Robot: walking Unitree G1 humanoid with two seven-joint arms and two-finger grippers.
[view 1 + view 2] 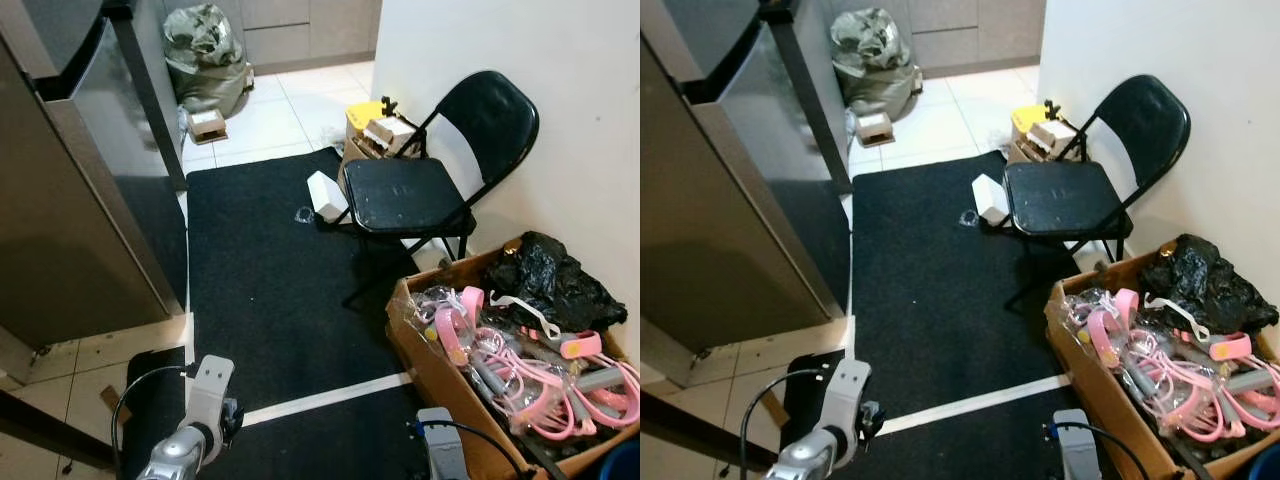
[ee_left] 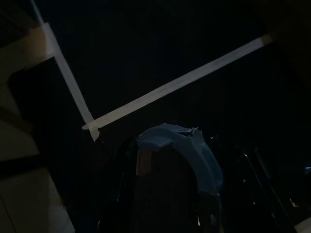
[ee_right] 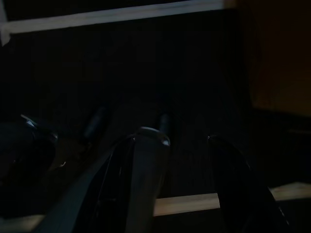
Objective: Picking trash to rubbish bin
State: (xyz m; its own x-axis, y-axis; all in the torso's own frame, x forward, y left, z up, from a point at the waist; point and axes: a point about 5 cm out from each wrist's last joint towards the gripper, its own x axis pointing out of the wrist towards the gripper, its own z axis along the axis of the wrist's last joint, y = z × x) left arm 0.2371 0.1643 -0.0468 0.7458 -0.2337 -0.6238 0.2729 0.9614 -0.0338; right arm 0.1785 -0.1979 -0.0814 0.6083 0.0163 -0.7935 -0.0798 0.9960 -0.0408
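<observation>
While both arms move low over the black mat, this looks like the search/approach step. Folding chair stands by the wall, cardboard box of pink cords beside it. Likely trash: white carton on the mat just beside the chair, small clear scrap near it. Both grippers' fingers are spread open. Next: walk closer, then reach down.
</observation>
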